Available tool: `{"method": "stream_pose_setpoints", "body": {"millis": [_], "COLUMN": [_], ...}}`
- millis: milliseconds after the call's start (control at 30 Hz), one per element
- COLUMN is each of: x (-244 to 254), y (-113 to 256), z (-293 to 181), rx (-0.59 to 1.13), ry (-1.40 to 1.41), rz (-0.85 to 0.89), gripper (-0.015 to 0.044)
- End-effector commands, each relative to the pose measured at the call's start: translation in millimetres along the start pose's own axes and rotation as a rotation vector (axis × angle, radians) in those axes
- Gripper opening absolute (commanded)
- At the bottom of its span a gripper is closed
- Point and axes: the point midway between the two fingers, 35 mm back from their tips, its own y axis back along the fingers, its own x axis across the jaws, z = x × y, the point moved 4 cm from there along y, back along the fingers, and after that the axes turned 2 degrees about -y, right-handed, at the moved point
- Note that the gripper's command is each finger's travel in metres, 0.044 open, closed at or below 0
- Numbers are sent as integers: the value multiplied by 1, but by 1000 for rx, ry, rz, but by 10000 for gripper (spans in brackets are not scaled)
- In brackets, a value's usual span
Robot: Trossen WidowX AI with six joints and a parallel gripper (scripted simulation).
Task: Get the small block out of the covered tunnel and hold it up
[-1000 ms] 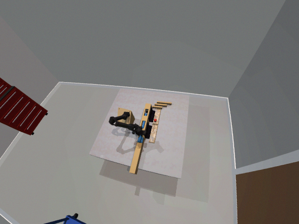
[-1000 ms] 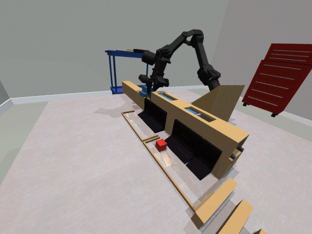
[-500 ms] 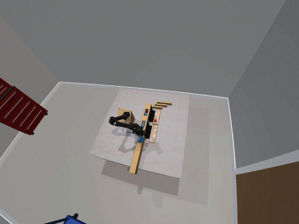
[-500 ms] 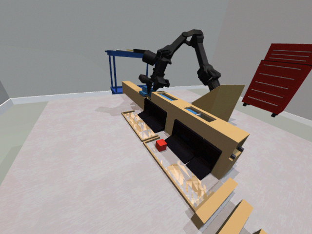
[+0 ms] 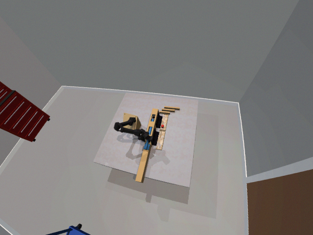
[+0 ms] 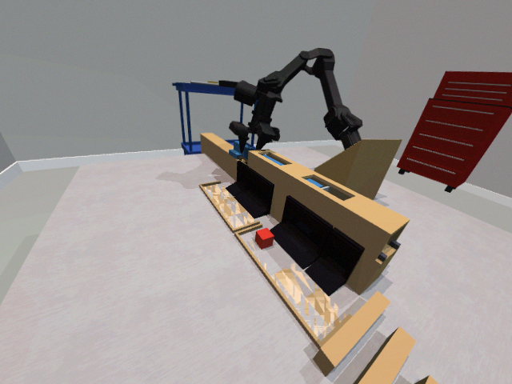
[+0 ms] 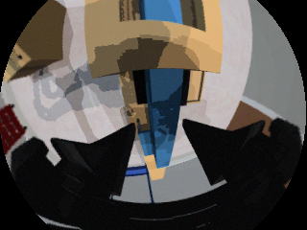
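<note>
Exterior view: you have the small red cube-shaped block (image 5: 162, 126) (image 6: 264, 238) out of the long tan box-shaped tunnel (image 5: 155, 111) (image 6: 363, 207) (image 7: 106, 43), your landmark; it sits in front of the tunnel's open side, near the black sloping flaps (image 6: 294, 243), within the shallow thin-rimmed tray (image 6: 276, 285) lying alongside. So getting it out of the tunnel looks done, and holding it up is what is left; nothing lifts the block now

Your black two-fingered gripper (image 5: 150, 142) (image 6: 250, 150) (image 7: 159, 125) is at the tunnel's far end, well apart from the block. Its fingers stand wide, one on either side of the long blue bar-shaped handle (image 5: 146, 145) (image 6: 237, 154) (image 7: 165, 110) that sticks out of that end, and hold nothing. More blue shows through the slots in the tunnel's top, which is likely the sliding cage, and you seem to be done with pulling or pushing it

Next, you probably want to rise straight off the handle, clear the tunnel's top and come down over the block from above, since a low path could knock the tunnel or push the block against the flaps. Then close on it and raise it
</note>
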Motion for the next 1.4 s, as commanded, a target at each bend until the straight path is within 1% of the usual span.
{"method": "stream_pose_setpoints", "body": {"millis": [0,33,100,133,200,367,1100,1133,1367], "x": [-7,-7,-7,-5,-8,-8,-2,-4,-4], "y": [22,26,29,18,24,20,-14,-8,-8], "z": [-11,-12,-13,-8,-13,-12,-5,-8,-8], "rx": [-17,-22,-27,-18,-26,-27,-25,-21,-21], "ry": [0,5,8,9,8,8,8,0,0], "rz": [-26,-27,-28,-16,-28,-28,-28,-29,-29], "gripper": [420,440,440,440,440,440,440,414,230]}}
